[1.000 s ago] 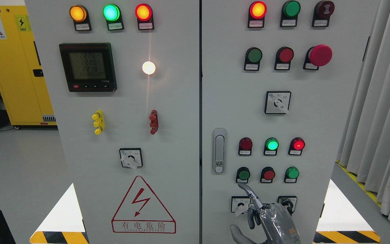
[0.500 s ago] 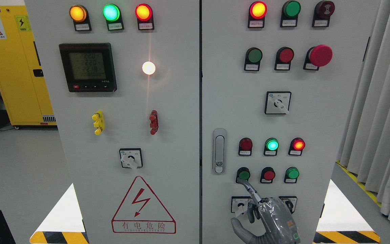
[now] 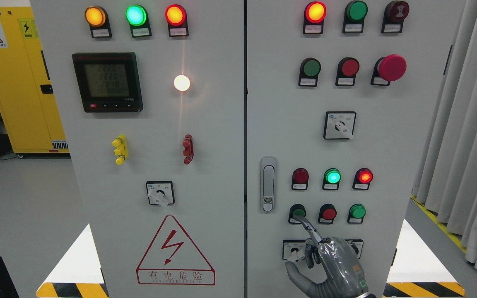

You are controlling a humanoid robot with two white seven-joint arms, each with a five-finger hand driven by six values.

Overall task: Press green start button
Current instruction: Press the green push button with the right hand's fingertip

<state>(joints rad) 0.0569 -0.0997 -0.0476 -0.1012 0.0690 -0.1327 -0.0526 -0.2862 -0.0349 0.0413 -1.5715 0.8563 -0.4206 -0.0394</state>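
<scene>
- The green button [image 3: 297,212] sits low on the right door [image 3: 387,140], first in a row of three; a red button [image 3: 328,213] is just beside it on the right, then a second green one [image 3: 357,211] – so I must keep to the leftmost.
- My right hand [image 3: 333,265] comes up from the bottom edge, right of the middle; the index finger [image 3: 309,230] is stretched out straight, the other fingers curled in, the thumb out to the side; it holds nothing.
- The fingertip lies on the lower edge of the green button, touching or as good as touching; whether the button is pushed in I cannot tell.
- The finger's long axis runs up and to the left from the knuckles, and the button lies at the end of that line – I judge the push goes along it, into the door.
- Below the row, two knob switches sit behind my hand; the left one [image 3: 293,251] shows beside my thumb.
- A door handle [image 3: 268,184] stands left of the button, apart from it.
- My left hand is out of view.
</scene>
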